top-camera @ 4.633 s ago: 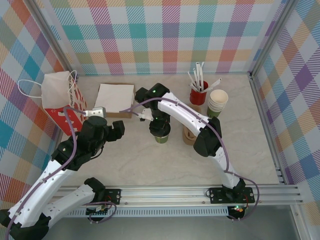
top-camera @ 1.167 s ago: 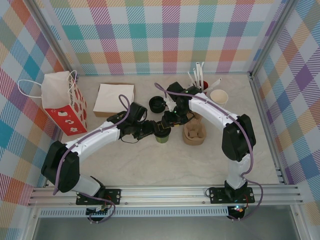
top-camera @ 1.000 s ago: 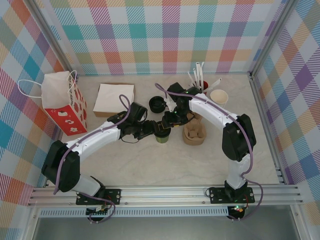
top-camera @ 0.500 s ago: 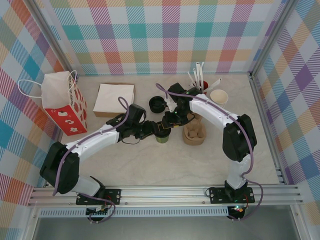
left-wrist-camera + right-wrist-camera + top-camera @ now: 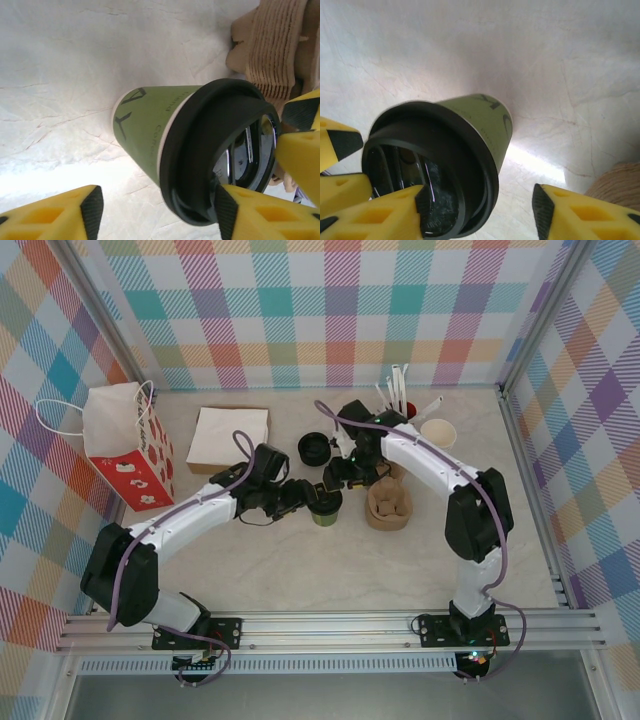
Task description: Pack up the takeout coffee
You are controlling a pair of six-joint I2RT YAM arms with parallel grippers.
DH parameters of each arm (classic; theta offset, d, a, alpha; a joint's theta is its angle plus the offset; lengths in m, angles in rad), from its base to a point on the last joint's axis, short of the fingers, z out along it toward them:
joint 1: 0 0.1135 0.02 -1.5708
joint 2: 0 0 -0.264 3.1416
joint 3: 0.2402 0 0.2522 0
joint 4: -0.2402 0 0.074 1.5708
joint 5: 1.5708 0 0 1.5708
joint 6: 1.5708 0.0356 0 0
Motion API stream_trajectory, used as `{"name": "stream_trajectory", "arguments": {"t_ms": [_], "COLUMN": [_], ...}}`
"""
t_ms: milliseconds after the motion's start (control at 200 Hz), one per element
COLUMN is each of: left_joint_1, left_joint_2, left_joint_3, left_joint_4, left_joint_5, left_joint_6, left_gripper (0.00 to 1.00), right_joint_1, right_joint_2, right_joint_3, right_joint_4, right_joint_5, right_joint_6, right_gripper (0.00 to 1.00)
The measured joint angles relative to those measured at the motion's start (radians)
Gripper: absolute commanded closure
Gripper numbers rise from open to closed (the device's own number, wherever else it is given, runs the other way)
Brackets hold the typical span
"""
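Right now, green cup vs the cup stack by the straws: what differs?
Green cup wears a black lid; the stack is open-topped, cream rim showing. Green cup is a single cup standing mid-table beside the carrier; the stack is several cups nested, farther back on the right. Shared: both stand upright on the table.

Both our arms are stretched in toward each other, tips nearly meeting. Our left arm (image 5: 185, 525) kinks out at the elbow on the left, then runs its forearm up and to the right, ending in the left gripper (image 5: 305, 500). Our right arm (image 5: 430, 465) rises from its base, folds at the elbow and angles back left to the right gripper (image 5: 338, 478). Both sets of jaws are spread apart. In the left wrist view, the right gripper's yellow fingers (image 5: 300, 145) sit just across from ours.
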Motion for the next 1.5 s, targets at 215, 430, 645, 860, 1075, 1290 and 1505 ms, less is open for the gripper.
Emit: {"name": "stream_trajectory", "arguments": {"t_ms": [215,430,645,860,1075,1290,1505], "left_joint_1": [0.068,0.141,0.193,0.209,0.209,0.208,0.169], "left_joint_2": [-0.035,-0.112,-0.165,-0.182,-0.187,-0.185,-0.121], "left_joint_3": [0.05,0.043,0.006,0.001,-0.004,-0.032,-0.032], "left_joint_4": [-0.081,-0.136,-0.164,-0.179,-0.169,-0.12,-0.061], "left_joint_5": [-0.019,-0.023,-0.019,-0.012,0.056,0.156,0.214], "left_joint_6": [0.031,0.055,0.062,0.073,0.084,0.084,0.084], "left_gripper": [0.26,0.25,0.25,0.25,0.25,0.25,0.25], "right_joint_1": [-0.023,-0.023,-0.023,-0.016,-0.016,-0.018,-0.018], "right_joint_2": [-0.121,-0.122,-0.07,0.026,0.062,0.04,-0.02], "right_joint_3": [-0.152,-0.237,-0.216,-0.101,-0.023,-0.024,-0.078], "right_joint_4": [0.108,0.208,0.248,0.25,0.252,0.196,0.166], "right_joint_5": [-0.082,-0.203,-0.269,-0.319,-0.328,-0.244,-0.212], "right_joint_6": [0.063,0.114,0.124,0.122,0.111,0.084,0.074], "right_gripper": [0.3,0.28,0.28,0.29,0.29,0.34,0.43]}}
